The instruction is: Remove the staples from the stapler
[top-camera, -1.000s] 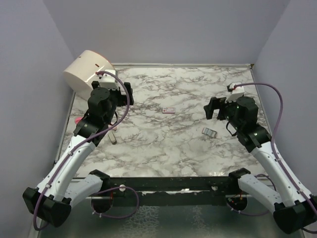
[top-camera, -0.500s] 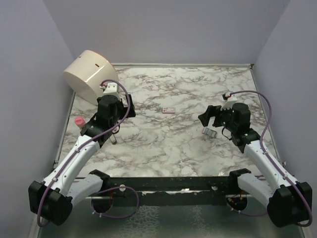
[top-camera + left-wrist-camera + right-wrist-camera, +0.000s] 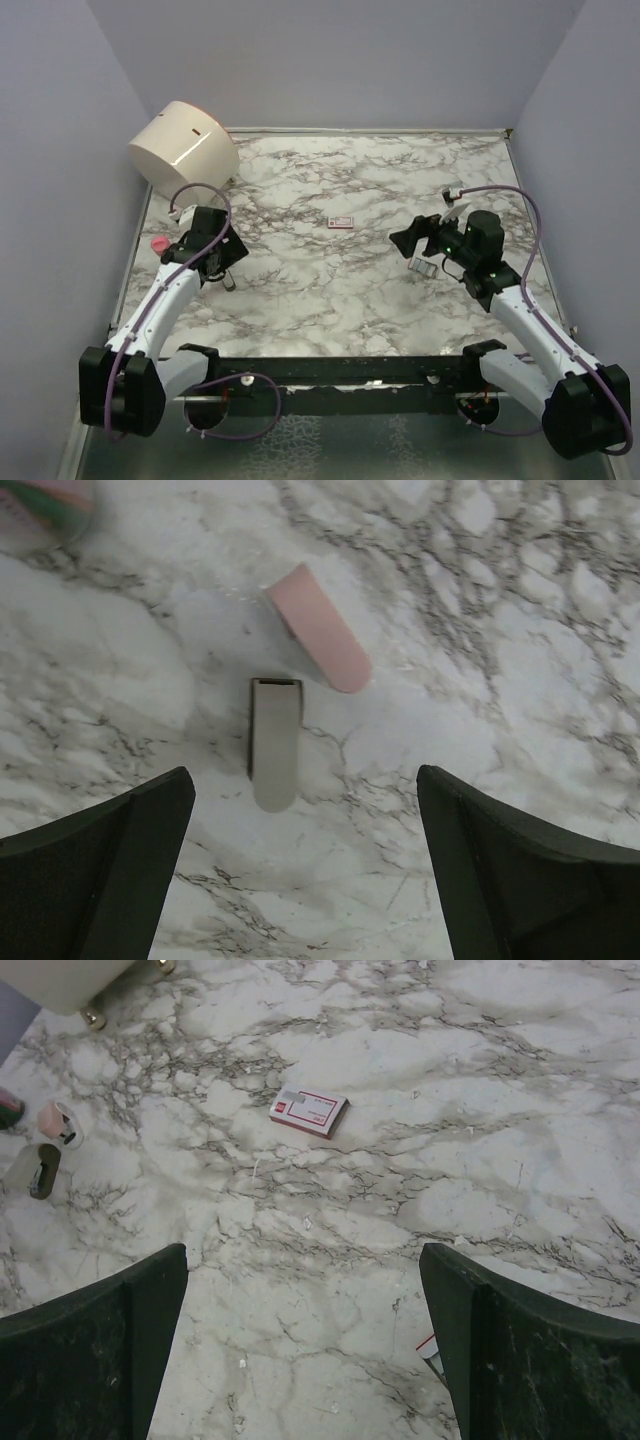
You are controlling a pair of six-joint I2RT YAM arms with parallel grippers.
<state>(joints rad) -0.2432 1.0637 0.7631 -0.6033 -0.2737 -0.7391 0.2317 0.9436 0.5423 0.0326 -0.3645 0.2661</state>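
The small stapler [image 3: 275,742] lies on the marble table at the left, with a separate pink object [image 3: 318,640] angled off beside its far end. The top view shows it as a small grey piece [image 3: 229,281]. The right wrist view shows it far left [image 3: 45,1155]. My left gripper [image 3: 303,778] hangs open just above it, the stapler's tip reaching between the fingers, nothing gripped. My right gripper [image 3: 303,1250] is open over bare marble at the right [image 3: 412,238]. No loose staples are visible.
A red-and-white staple box [image 3: 341,222] lies mid-table, also in the right wrist view [image 3: 309,1110]. A second small box [image 3: 424,267] sits by my right gripper. A cream cylinder [image 3: 183,150] stands at the back left. A pink-capped object [image 3: 157,244] is near the left edge.
My left gripper has come back from the cream cylinder and lowered over the stapler. My right gripper has moved left and toward the near side, close to the second small box. Both stay open.
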